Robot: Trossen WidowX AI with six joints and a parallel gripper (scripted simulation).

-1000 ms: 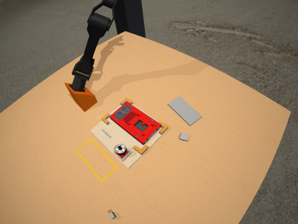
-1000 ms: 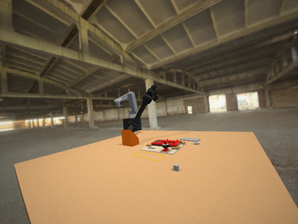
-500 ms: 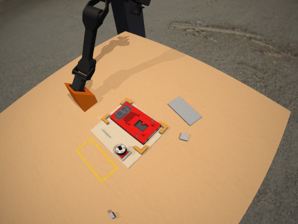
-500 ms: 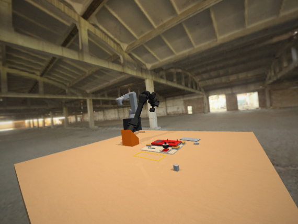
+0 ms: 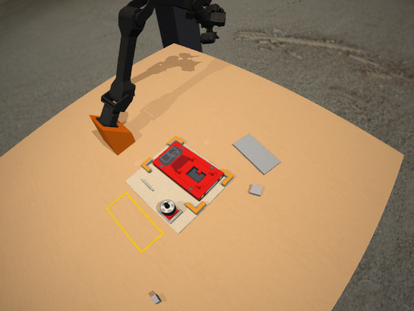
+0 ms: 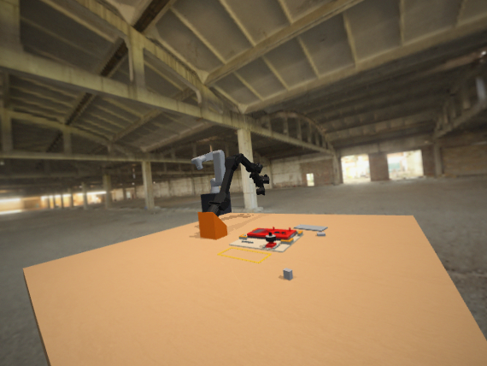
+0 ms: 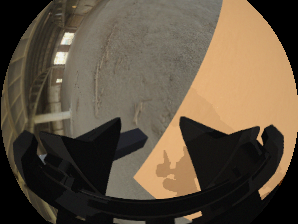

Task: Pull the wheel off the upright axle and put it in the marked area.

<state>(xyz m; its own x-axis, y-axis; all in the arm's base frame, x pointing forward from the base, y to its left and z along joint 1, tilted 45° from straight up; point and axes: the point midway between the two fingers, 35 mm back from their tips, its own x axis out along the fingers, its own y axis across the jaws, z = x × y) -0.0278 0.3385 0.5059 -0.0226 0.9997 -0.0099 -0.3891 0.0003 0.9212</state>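
Note:
The wheel (image 5: pixel 168 208) (image 6: pixel 271 238), with a black tyre and a light hub, sits on the upright axle above a small red block (image 5: pixel 172 215) (image 6: pixel 271 245) on a pale board. The axle's dark tip shows in the wheel's centre. The marked area, a yellow outline (image 5: pixel 141 251) (image 6: pixel 259 262), lies on the table beside the board, with nothing inside it. My gripper (image 5: pixel 210 38) (image 6: pixel 261 191) (image 7: pixel 150 121) is open and empty, high up near the table's back edge, far from the wheel. The wheel is out of the wrist view.
A red car-like body (image 5: pixel 189 170) (image 6: pixel 273 233) lies between orange corner brackets on the pale board (image 5: pixel 135 180). An orange wedge block (image 5: pixel 118 139) (image 6: pixel 211 227) stands at my arm's base. A grey plate (image 5: pixel 256 154) and small grey blocks (image 5: pixel 256 190) (image 6: pixel 288 274) lie around the board.

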